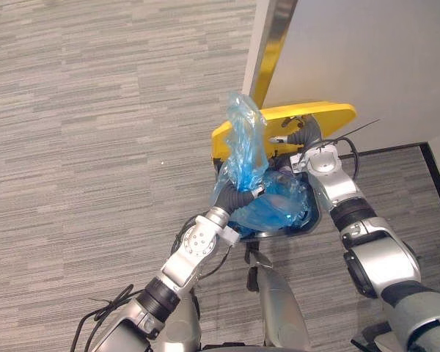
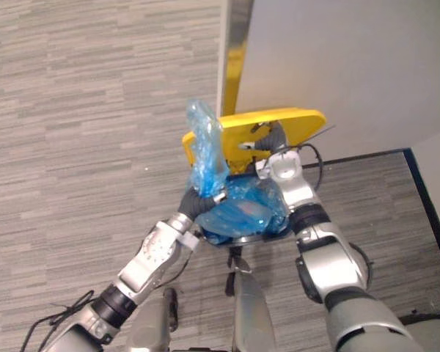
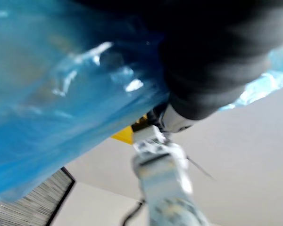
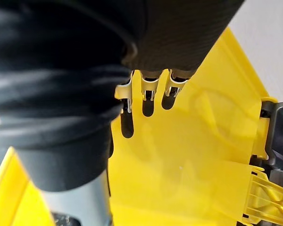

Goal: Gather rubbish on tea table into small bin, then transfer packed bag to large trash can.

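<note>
Above the can (image 1: 317, 215), bag (image 1: 246, 150) points up, left hand (image 1: 239, 199) grip hidden; right hand (image 1: 306, 135) fingers (image 4: 149, 89) straight on lid (image 1: 324, 116).

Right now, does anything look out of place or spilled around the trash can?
The blue bag is only partly in: its lower part fills the opening of the trash can, while its neck sticks up past the rim beside the raised yellow lid, which the right hand props with straight fingers. The left hand is at the bag.

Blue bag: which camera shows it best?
Left eye view: most of the blue bag shows, top sticking up by the yellow lid. The right eye view matches; the left wrist view gives a close patch; the right wrist view faces the lid.
</note>
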### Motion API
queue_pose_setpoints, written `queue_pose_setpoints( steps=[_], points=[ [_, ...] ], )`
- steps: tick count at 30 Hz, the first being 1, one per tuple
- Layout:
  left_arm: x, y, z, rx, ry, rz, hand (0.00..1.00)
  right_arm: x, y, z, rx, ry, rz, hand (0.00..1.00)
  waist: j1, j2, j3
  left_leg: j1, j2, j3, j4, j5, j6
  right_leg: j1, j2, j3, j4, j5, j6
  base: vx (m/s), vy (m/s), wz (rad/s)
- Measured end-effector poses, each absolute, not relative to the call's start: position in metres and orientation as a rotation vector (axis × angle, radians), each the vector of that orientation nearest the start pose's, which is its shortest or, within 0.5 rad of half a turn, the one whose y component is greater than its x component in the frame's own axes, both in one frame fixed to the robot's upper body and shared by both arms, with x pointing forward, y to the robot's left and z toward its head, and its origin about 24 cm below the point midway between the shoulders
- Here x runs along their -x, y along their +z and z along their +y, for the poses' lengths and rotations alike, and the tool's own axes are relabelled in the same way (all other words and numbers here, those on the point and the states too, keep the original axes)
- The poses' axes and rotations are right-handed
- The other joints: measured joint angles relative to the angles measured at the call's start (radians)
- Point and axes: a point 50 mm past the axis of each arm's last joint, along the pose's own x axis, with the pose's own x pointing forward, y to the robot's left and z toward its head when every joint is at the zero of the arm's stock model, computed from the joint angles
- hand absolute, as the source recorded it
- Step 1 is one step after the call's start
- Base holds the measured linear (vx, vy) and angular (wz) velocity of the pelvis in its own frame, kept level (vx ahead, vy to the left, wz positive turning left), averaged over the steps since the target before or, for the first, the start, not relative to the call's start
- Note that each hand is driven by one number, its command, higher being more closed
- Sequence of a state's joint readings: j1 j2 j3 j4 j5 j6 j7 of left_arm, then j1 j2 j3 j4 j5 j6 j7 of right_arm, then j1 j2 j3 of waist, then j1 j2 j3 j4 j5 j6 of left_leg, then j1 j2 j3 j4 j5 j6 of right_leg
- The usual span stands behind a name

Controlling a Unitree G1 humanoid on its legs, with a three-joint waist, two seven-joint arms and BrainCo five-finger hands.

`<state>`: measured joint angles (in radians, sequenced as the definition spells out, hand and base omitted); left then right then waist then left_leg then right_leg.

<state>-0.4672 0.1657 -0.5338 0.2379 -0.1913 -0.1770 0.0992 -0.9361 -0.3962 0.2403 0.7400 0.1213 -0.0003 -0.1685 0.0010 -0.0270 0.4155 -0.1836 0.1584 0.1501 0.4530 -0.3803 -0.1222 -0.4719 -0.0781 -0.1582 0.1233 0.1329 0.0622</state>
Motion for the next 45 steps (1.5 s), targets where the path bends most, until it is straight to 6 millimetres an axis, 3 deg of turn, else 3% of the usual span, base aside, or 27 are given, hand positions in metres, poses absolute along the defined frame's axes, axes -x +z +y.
queue_pose_setpoints(
  steps=[6, 9, 15, 19, 20, 34, 39, 45],
  points=[
    [-0.334, 0.105, 0.044, -0.3, -0.448, -0.251, 1.0, -0.4, 0.218, -0.172, 0.404, -0.073, -0.323, 0.0, -0.021, -0.011, 0.086, -0.08, 0.014, -0.019, 0.082, -0.029, 0.0, -0.034, 0.005, -0.01, -0.008, 0.014, 0.002, 0.0, -0.025, 0.03],
    [-0.35, 0.112, 0.044, -0.383, -0.436, -0.248, 1.0, -0.399, 0.232, -0.17, 0.366, -0.074, -0.375, 0.0, -0.021, -0.016, 0.093, -0.16, 0.012, -0.018, 0.111, -0.032, 0.001, -0.104, 0.003, -0.005, -0.004, 0.028, 0.003, 0.02, -0.042, 0.0],
    [-0.364, 0.086, 0.06, -0.558, -0.39, -0.102, 1.0, -0.395, 0.238, -0.15, 0.306, -0.032, -0.423, 0.0, -0.025, -0.018, 0.098, -0.211, 0.04, 0.007, 0.15, -0.041, -0.004, -0.156, 0.014, 0.012, 0.013, 0.03, 0.0, 0.06, -0.037, -0.12],
    [-0.362, 0.085, 0.052, -0.612, -0.406, -0.113, 1.0, -0.389, 0.237, -0.143, 0.298, -0.003, -0.448, 0.0, -0.024, -0.018, 0.099, -0.23, 0.061, 0.005, 0.187, -0.074, -0.004, -0.166, 0.032, 0.007, 0.022, 0.027, -0.003, 0.01, -0.013, -0.07],
    [-0.362, 0.085, 0.049, -0.624, -0.411, -0.118, 0.0, -0.387, 0.24, -0.139, 0.296, 0.01, -0.466, 0.0, -0.023, -0.018, 0.099, -0.237, 0.058, 0.009, 0.191, -0.077, -0.001, -0.179, 0.03, 0.012, 0.032, 0.025, -0.004, 0.0, 0.0, 0.0],
    [-0.36, 0.097, 0.029, -0.602, -0.396, -0.176, 0.0, -0.38, 0.243, -0.116, 0.277, 0.081, -0.515, 0.0, -0.017, -0.018, 0.096, -0.237, 0.069, 0.033, 0.188, -0.07, -0.017, -0.204, 0.042, 0.034, 0.047, 0.027, -0.006, 0.04, -0.025, -0.05],
    [-0.358, 0.114, 0.018, -0.481, -0.391, -0.227, 0.0, -0.379, 0.234, -0.107, 0.253, 0.102, -0.494, 0.0, -0.015, -0.018, 0.081, -0.211, 0.065, 0.033, 0.16, -0.056, -0.023, -0.187, 0.041, 0.035, 0.045, 0.026, -0.005, 0.03, -0.031, 0.02],
    [-0.357, 0.117, 0.015, -0.45, -0.388, -0.238, 0.0, -0.378, 0.222, -0.107, 0.245, 0.103, -0.463, 0.0, -0.013, -0.019, 0.073, -0.18, 0.066, 0.026, 0.134, -0.04, -0.032, -0.153, 0.046, 0.023, 0.031, 0.026, -0.005, 0.03, -0.025, 0.04]
  ],
)
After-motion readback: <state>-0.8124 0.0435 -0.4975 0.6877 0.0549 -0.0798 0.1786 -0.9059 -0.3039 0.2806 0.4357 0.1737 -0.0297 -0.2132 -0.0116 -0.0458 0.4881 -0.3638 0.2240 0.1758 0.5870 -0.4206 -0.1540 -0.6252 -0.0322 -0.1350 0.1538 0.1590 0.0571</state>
